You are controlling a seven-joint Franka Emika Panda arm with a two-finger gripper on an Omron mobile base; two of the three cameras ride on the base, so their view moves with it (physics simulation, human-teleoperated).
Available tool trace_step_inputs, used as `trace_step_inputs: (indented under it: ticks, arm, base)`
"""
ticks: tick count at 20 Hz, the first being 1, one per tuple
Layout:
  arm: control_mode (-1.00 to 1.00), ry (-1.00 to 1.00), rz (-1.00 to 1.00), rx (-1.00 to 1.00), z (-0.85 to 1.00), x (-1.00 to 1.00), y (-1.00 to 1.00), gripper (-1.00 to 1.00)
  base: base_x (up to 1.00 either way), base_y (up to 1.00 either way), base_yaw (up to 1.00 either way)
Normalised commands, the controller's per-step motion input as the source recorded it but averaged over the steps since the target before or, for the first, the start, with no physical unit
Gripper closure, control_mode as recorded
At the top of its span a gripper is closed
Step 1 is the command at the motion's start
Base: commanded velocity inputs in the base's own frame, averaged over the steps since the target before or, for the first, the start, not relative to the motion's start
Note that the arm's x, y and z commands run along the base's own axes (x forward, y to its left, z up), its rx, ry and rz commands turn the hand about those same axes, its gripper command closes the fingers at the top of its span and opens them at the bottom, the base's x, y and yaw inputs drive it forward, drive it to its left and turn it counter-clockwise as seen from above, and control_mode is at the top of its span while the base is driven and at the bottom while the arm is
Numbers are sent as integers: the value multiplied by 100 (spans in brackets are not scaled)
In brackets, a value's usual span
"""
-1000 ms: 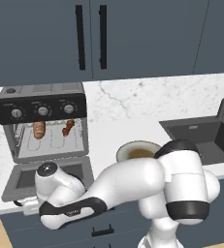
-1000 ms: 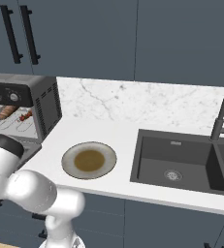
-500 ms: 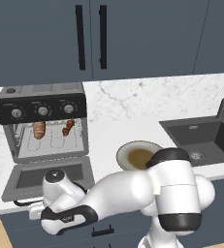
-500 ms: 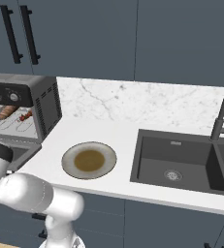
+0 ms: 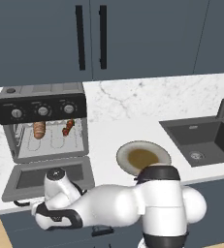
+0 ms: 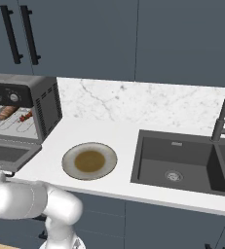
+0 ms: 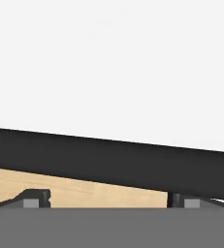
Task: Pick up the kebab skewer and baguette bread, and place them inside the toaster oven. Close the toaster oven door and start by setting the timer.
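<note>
Two claw (image 7: 108, 201) fingertips wide apart just under door handle (image 7: 108, 162)

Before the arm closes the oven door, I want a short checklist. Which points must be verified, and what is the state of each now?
1. Baguette bread on the rack inside the toaster oven: ok.
2. Kebab skewer on the rack beside the bread: ok.
3. Toaster oven door shut: not ok, it lies folded down and open.
4. Nothing lying on the open door: ok.
5. Gripper empty and open: ok, fingertips wide apart, nothing between them.
6. Gripper placed under the door's black bar handle: cannot tell; a dark bar crosses the hand view close ahead.
</note>
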Motion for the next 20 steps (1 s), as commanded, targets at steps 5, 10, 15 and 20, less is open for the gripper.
trace_step_inputs:
  ticks: [5, 10, 15, 20]
  arm:
    - [-100, -2, 2, 0, -12, 19, 0, -100]
    - [-100, -9, 1, 0, 8, 26, 0, -100]
    - [-100, -7, 0, 0, 48, 43, -4, -100]
    - [-100, -3, 0, 0, 68, 66, -2, -100]
  base:
    - [0, 0, 0]
    - [0, 0, 0]
    - [0, 0, 0]
    - [0, 0, 0]
